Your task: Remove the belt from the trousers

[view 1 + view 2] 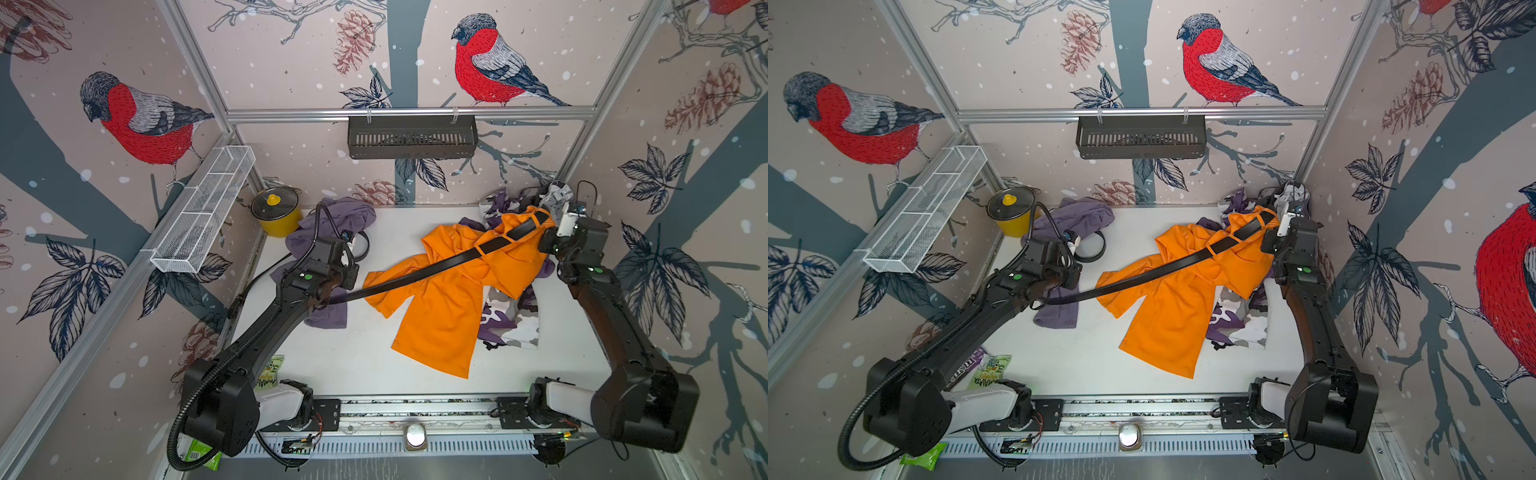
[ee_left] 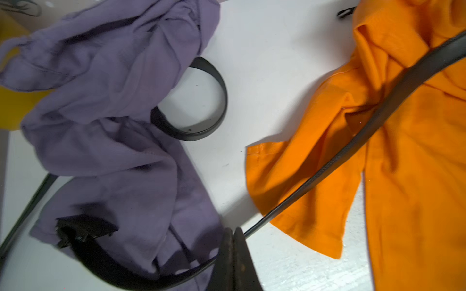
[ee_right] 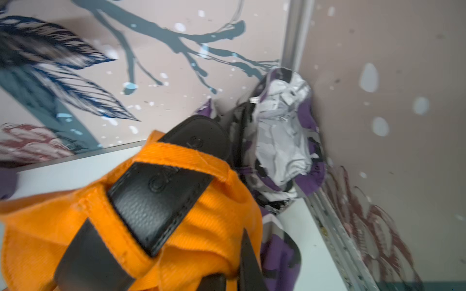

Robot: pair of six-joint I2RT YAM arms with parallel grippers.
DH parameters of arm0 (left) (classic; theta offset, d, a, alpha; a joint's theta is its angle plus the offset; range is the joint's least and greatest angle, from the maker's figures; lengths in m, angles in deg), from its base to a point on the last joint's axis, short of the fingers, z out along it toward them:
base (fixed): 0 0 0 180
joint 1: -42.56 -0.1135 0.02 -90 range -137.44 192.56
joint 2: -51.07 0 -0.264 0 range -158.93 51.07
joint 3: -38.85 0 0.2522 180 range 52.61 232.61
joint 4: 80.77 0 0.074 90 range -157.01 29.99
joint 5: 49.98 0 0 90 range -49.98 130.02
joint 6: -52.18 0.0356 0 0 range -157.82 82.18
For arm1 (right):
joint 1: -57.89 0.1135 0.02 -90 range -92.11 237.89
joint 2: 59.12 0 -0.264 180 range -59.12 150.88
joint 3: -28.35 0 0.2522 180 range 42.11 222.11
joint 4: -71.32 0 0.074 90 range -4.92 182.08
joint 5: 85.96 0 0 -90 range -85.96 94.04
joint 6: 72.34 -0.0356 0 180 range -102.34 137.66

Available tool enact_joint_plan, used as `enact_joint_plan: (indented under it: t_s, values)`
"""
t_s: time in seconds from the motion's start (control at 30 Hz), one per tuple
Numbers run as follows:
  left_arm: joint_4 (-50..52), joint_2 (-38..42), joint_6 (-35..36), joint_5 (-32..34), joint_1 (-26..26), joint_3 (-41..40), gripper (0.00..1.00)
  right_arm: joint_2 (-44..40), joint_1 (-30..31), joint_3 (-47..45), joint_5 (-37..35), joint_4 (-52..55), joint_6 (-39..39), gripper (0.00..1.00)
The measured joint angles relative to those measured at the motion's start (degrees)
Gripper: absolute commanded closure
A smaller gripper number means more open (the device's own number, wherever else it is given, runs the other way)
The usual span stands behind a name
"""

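Left pincer (image 2: 233, 230), right pincer (image 1: 552, 222) — one taut belt (image 1: 436, 268), three trousers (image 1: 440, 316) (image 1: 332, 220) (image 1: 511, 320)

The white tabletop (image 1: 353, 361) is strewn with clothes: orange trousers (image 1: 444, 316) sprawl across the middle, partly over a purple camouflage garment (image 1: 513, 320) on the right. A lilac garment (image 1: 336, 218) lies crumpled at the back left, touching a coiled black belt (image 2: 223, 100), a yellow pot (image 1: 282, 224) in the corner beside it
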Motion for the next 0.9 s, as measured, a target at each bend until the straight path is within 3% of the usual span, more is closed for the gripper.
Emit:
enact_joint_plan:
  t_s: [0.03,0.07,0.13,0.17,0.33,0.5,0.7,0.9]
  values:
    - [-0.1,-0.2,0.1,-1.0,0.1,0.5,0.67,-0.2,1.2,0.1,0.7,0.0,0.2,1.00]
    - [0.1,-0.4,0.2,-2.9,0.4,1.7,0.53,-0.5,2.3,0.5,1.7,0.3,0.4,1.00]
    - [-1.6,-0.8,0.0,-5.6,1.9,3.7,0.32,-1.2,3.3,1.2,1.9,1.2,0.5,1.00]
    - [-3.0,-1.1,0.2,-7.0,3.5,4.5,0.26,-1.9,3.9,1.7,2.2,1.8,0.2,1.00]
    - [-11.4,-8.0,0.5,-14.3,12.2,7.4,0.16,-4.5,5.1,4.7,6.3,4.2,-1.8,1.00]
    - [-16.5,-22.6,0.2,-17.3,17.6,14.4,0.10,-4.0,3.5,7.7,8.9,6.3,-4.1,1.00]
    - [-21.4,-34.4,0.1,-20.1,19.3,23.0,0.06,-5.2,2.2,5.7,14.8,7.0,-6.5,1.00]
    - [-24.0,-39.3,0.6,-23.5,19.4,27.9,0.04,-7.2,2.2,8.7,21.7,6.9,-7.7,1.00]
